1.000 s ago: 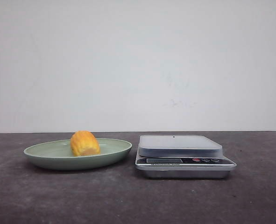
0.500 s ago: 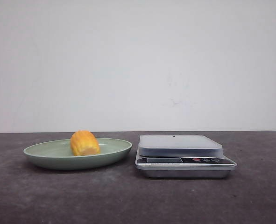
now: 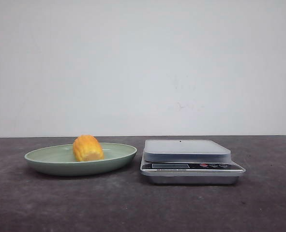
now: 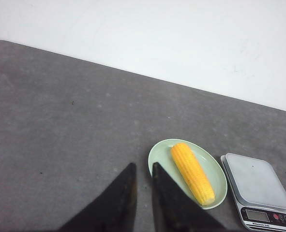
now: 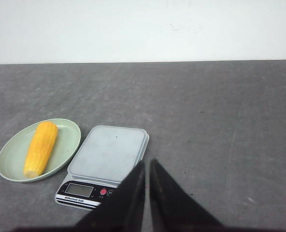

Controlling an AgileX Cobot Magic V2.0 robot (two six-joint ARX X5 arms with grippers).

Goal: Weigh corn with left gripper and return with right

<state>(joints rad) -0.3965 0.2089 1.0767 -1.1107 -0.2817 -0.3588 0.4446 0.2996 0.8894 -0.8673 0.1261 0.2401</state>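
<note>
The corn (image 3: 88, 148) is a yellow-orange cob lying in a pale green plate (image 3: 38, 156) left of a silver kitchen scale (image 3: 186, 150). The front view sees it end-on. The left wrist view shows its full length (image 4: 192, 173) across the plate (image 4: 159, 158). My left gripper (image 4: 143, 167) is held high above the table, well back from the plate, its fingers nearly together and empty. My right gripper (image 5: 147, 164) is held high, well back from the scale, fingers nearly together and empty. Neither gripper shows in the front view.
The dark grey table (image 3: 133, 208) ends at a white wall behind. The scale's platform holds nothing, and its display and buttons (image 5: 80, 189) face the robot. The corn (image 5: 40, 147) and plate (image 5: 67, 137) also show in the right wrist view.
</note>
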